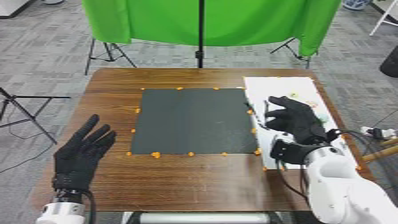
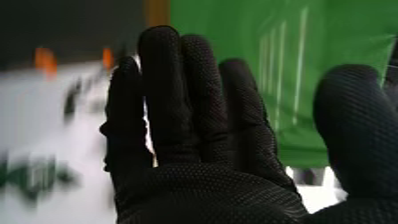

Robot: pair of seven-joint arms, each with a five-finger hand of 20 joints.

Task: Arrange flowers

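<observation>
In the head view my right hand (image 1: 295,118) is over the white sheet (image 1: 274,86) on the right, open. Small pale and greenish pieces, possibly flowers, lie on that sheet, including a pinkish one (image 1: 312,104) beyond the hand. The dark square mat (image 1: 194,120) lies mid-table. My left hand (image 1: 80,155) is open at the table's left edge, away from the mat. From the right wrist, my right hand (image 2: 209,185) has straight fingers and a thumb held apart, with nothing between them. A blurred green leafy piece (image 2: 35,177) is on the white surface beyond it.
Orange markers (image 1: 155,155) edge the mat and sheet on the brown wooden table (image 1: 204,192). A green cloth (image 1: 160,25) hangs on a stand behind the far edge. Black tripod legs (image 1: 31,122) stand on the floor to the left.
</observation>
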